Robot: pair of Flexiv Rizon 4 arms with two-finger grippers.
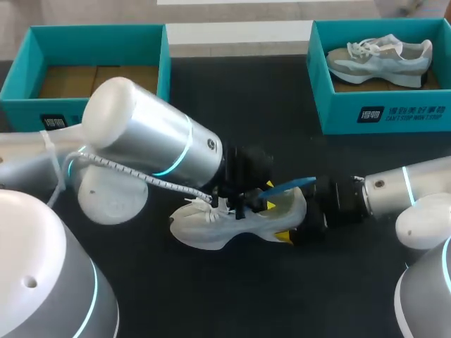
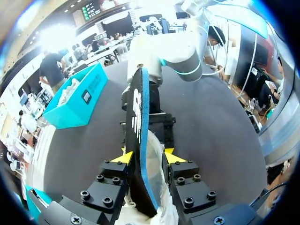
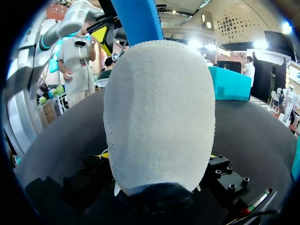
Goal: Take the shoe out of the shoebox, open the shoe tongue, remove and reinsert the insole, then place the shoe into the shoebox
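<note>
Two grippers work one white shoe (image 1: 236, 222) lying on the table at the frame's lower middle. The right gripper (image 1: 296, 222) is clamped on its heel. The left gripper (image 1: 269, 196) is closed on the blue insole (image 1: 289, 186), which sticks up out of the collar. This is probably the insole step, either pulling out or refitting. The next move needs a steady heel and a straight slide. The empty shoebox (image 1: 99, 28) waits at upper left.

I looked down on a black table (image 1: 232, 105), its top matte and dark from the near edge to the far one. Light lay evenly across the table, leaving only soft shadows on it.
</note>
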